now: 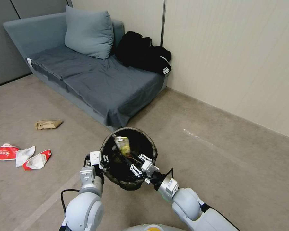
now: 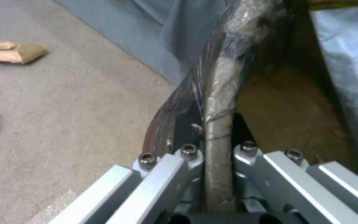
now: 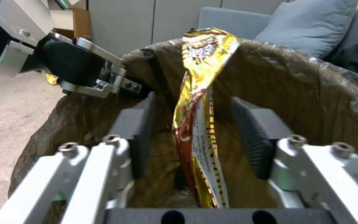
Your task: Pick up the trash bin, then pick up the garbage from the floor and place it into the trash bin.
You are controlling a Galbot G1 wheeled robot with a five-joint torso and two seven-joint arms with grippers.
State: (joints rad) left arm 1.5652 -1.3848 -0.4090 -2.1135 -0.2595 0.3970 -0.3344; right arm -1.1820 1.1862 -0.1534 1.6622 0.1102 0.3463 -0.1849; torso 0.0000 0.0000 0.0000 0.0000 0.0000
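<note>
A: What does the trash bin look like, and where is it?

B: It is a small round bin with a thin, crinkled brown-black plastic liner folded over its rim. It hangs off the floor just in front of the sofa's near corner, tipped so that its mouth faces up and toward the robot. The left gripper is clamped together on the rim nearest the robot's left. In the left wrist view, the metal fingers pinch the wrapped rim from both sides.

A: And the right gripper?

B: It reaches into the bin's mouth from the robot's right. Its jaws stand apart, with ribbed dark pads on each side of a gold-yellow foil wrapper without touching it. The wrapper is long, creased and shiny, with red print. Its long axis runs from the gripper's base toward the bin's far rim, where its tip pokes above the liner.

A: What else is beyond the bin?

B: Left of it, on the grey carpeted floor, lie two flattened red-and-white wrappers with a crumpled white tissue between them. A crumpled brown paper bag lies farther off, nearer the sofa, long side across the view. The sofa is grey-blue fabric with a soft square cushion and a heap of black clothes at its wall end.
</note>
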